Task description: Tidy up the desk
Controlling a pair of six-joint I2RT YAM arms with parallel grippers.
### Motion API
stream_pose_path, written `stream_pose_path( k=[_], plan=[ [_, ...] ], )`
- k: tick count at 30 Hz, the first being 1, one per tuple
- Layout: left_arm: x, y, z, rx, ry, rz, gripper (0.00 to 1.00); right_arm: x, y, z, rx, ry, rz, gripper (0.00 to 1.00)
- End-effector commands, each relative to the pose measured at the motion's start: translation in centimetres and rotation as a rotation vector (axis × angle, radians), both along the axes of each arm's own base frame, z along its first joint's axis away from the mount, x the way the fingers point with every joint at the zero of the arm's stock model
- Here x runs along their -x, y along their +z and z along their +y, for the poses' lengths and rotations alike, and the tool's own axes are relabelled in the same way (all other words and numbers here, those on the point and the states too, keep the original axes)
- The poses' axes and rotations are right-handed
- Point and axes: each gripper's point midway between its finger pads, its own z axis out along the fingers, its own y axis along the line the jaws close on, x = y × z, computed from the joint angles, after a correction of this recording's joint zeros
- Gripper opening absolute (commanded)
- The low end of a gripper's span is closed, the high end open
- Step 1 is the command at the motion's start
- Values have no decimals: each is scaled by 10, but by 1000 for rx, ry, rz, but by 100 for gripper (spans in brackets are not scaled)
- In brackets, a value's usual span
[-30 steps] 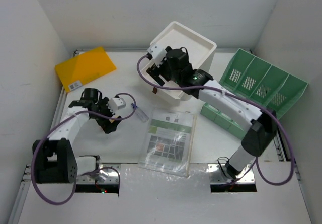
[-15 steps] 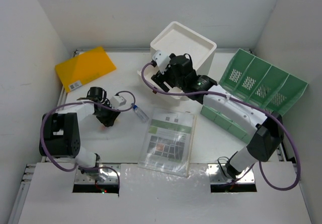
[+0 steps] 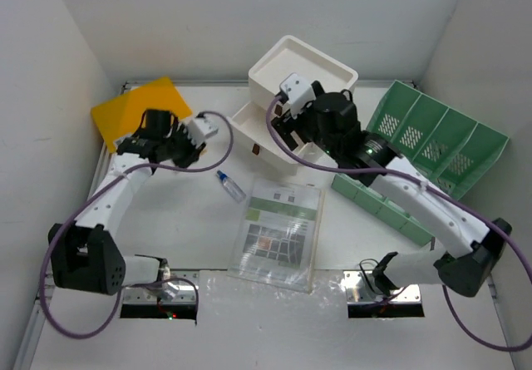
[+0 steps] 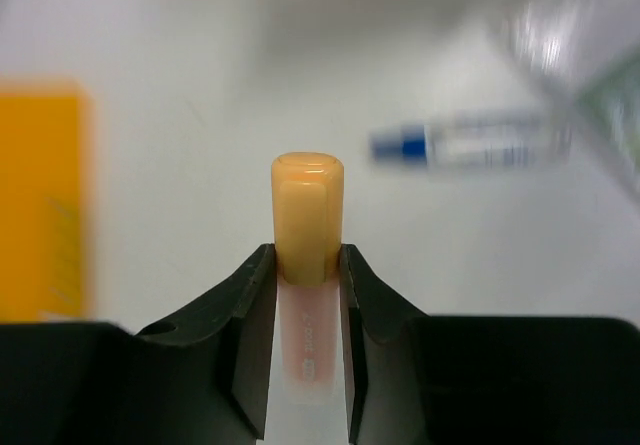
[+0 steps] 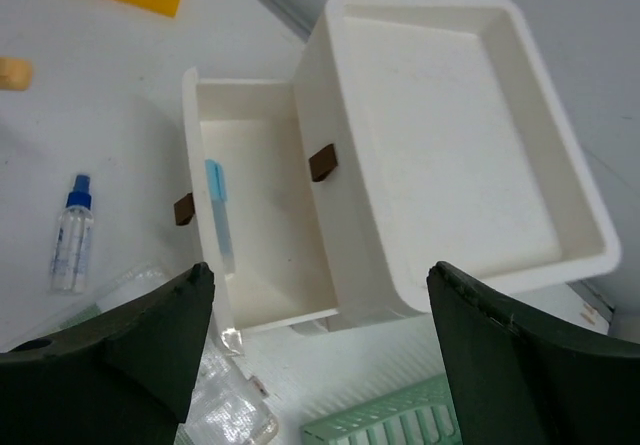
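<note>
Left tool (image 4: 307, 257) is nearly closed, pinching a small tube (image 4: 307, 205) with an orange cap. The tube's long axis runs along the fingers, cap end sticking out past the tips. It hangs above the worktop (image 3: 191, 220) at the left, near the orange folder (image 3: 141, 108). Right tool (image 5: 315, 355) is spread wide and holds nothing, hovering over the white drawer box (image 3: 303, 71). The box's low drawer (image 5: 260, 215) is pulled open with a blue pen-like thing (image 5: 220, 215) inside. From the left tool the open drawer lies off to the right, roughly level. The spray bottle (image 3: 231, 185) lies on the worktop nearer the bases, just beside the sleeved booklet (image 3: 278, 233). The right arm is nearer the drawer, but the left one has the tube, so the likely next move is carrying it rightward.
</note>
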Motion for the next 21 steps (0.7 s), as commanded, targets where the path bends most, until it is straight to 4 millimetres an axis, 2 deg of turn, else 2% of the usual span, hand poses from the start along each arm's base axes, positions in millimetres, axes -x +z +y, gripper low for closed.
stream_pose_path(
  k=[1,2,3,4,5,6,7,8,9,11,14,18,19,20,21],
  plan=[
    [-38,100,-70,93,-113,-311,0,7,22,-27,-44,-98,-44,84],
    [-48,124,-80,46,-132,-393,0,6,25,-40,-38,-155,-55,85],
    [-50,127,-115,34,-215,-431,0,7,22,-48,-31,-182,-47,85],
    [-55,132,-128,11,-240,-478,0,11,25,-56,-39,-199,-54,85],
    [-66,130,-136,-64,-273,-527,0,11,27,-67,-43,-235,-59,85],
    [-68,136,-160,-76,-332,-600,0,14,27,-74,-54,-257,-56,85],
    [-71,128,-168,-114,-368,-623,0,16,22,-80,-49,-275,-51,85],
    [-74,117,-178,-176,-455,-653,0,22,32,-92,-75,-299,-74,85],
    [-75,113,-191,-183,-506,-686,0,25,29,-101,-67,-333,-80,85],
    [-77,103,-208,-214,-610,-723,0,37,41,-117,-90,-364,-114,85],
    [-92,100,-219,-271,-669,-787,0,50,41,-133,-94,-393,-124,85],
    [-113,101,-229,-340,-669,-866,0,55,28,-140,-56,-405,-100,86],
    [-115,95,-231,-355,-668,-859,5,54,27,-141,-52,-409,-99,86],
    [-119,102,-235,-349,-651,-890,21,54,25,-140,-48,-410,-97,87],
    [-119,101,-237,-341,-635,-882,33,53,25,-139,-51,-404,-93,87]
  ],
)
